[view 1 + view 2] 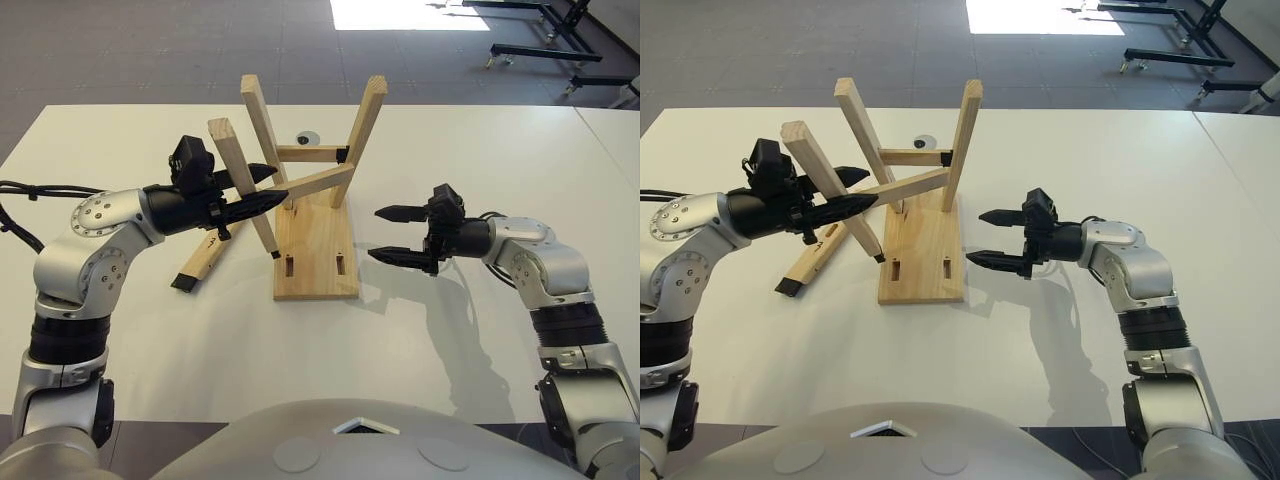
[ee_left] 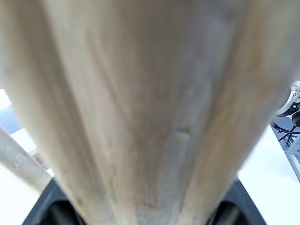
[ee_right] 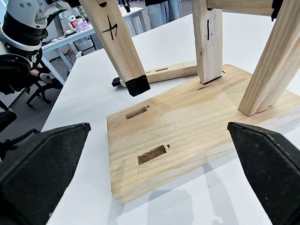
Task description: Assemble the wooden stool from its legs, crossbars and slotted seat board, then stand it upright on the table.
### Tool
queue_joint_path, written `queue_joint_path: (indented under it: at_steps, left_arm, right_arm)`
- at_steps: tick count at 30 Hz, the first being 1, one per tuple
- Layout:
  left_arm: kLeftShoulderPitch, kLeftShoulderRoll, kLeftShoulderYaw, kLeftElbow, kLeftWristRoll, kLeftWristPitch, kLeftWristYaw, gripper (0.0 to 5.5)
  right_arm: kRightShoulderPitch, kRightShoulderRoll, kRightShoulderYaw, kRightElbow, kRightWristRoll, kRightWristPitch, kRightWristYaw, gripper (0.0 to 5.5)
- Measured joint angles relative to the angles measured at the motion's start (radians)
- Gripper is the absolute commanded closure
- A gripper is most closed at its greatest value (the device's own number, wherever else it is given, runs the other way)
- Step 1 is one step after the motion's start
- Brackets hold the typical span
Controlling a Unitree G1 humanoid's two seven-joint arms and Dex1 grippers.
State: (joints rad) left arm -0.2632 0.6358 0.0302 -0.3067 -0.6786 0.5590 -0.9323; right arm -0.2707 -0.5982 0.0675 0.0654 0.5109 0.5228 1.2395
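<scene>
The slotted seat board (image 1: 318, 262) lies flat at the table's middle. Two legs (image 1: 366, 128) stand in its far slots, joined by a crossbar (image 1: 310, 154). My left gripper (image 1: 267, 187) is shut on a third leg (image 1: 236, 172), seen close up as bare wood (image 2: 150, 112). That leg is tilted, its black-capped end (image 3: 136, 85) just above the board beside the near left slot (image 3: 136, 111). A second crossbar (image 1: 318, 183) slants from this leg to the right standing leg. A fourth leg (image 1: 204, 262) lies on the table left of the board. My right gripper (image 1: 380, 233) hangs open just right of the board, with nothing between its fingers.
A small round grey disc (image 1: 308, 137) sits on the table behind the stool. The white table (image 1: 480, 330) has free room in front and to the right. Black wheeled frames (image 1: 545, 45) stand on the floor far back right.
</scene>
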Motion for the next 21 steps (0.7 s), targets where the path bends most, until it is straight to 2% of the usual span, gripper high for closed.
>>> queue_joint_path:
  at_steps: [11,21]
  left_arm:
    - [-0.003,-0.041,-0.010,-0.043,-0.002,0.005,0.039,3.47]
    - [0.134,-0.094,-0.044,-0.126,0.006,-0.016,0.087,3.47]
  right_arm:
    - [-0.057,0.006,0.019,0.038,0.000,0.009,0.015,0.10]
    - [-0.070,0.005,0.032,0.039,-0.001,0.022,0.044,0.10]
